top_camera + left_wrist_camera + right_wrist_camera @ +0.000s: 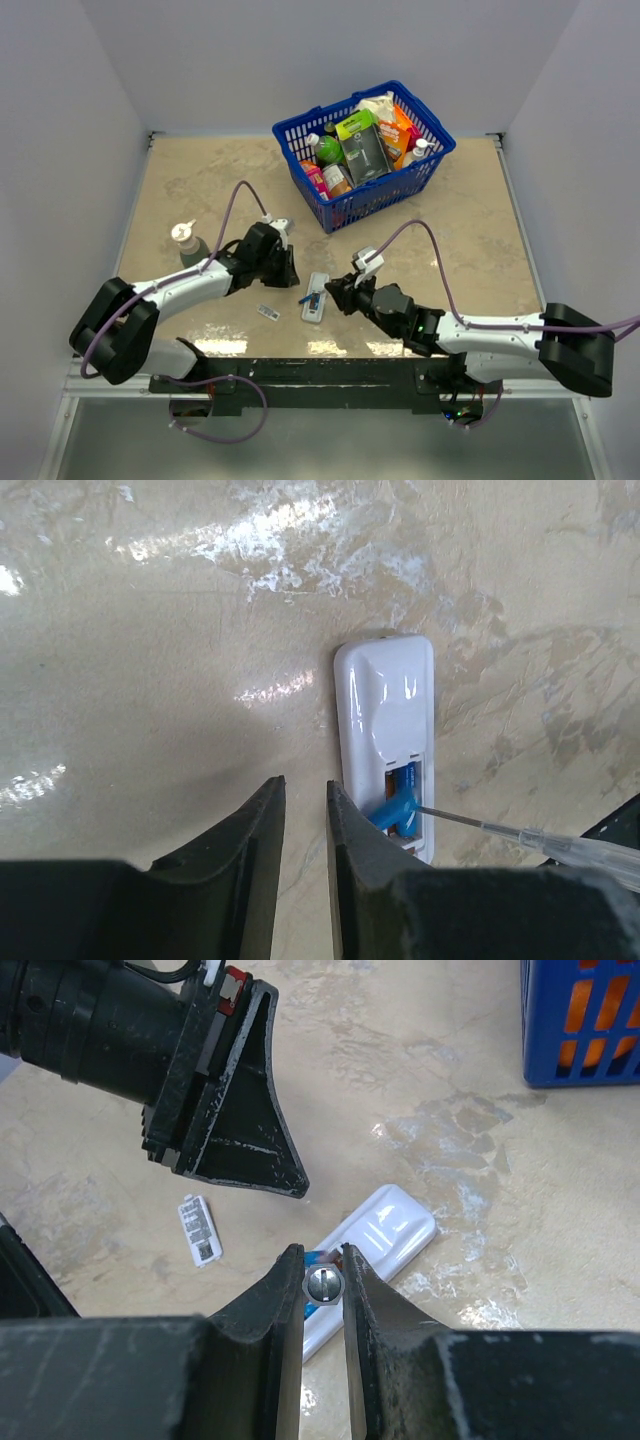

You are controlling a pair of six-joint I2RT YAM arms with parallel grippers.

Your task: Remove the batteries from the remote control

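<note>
The white remote control [315, 297] lies face down between the arms, its battery recess open. It also shows in the left wrist view [385, 710] and the right wrist view [385, 1230]. A blue battery [409, 778] sits in the recess; the greyish one is not visible. My right gripper [338, 295] [324, 1270] is shut on a thin tool with a clear handle [570, 848], and the tool's metal tip [393, 810] is at the recess. My left gripper [285, 270] [305, 800] is empty and nearly shut, just left of the remote.
A small flat white printed piece [268, 312] [199, 1228] lies left of the remote. A blue basket [300, 130] full of groceries stands at the back. A spray-top bottle [188, 243] stands at the left.
</note>
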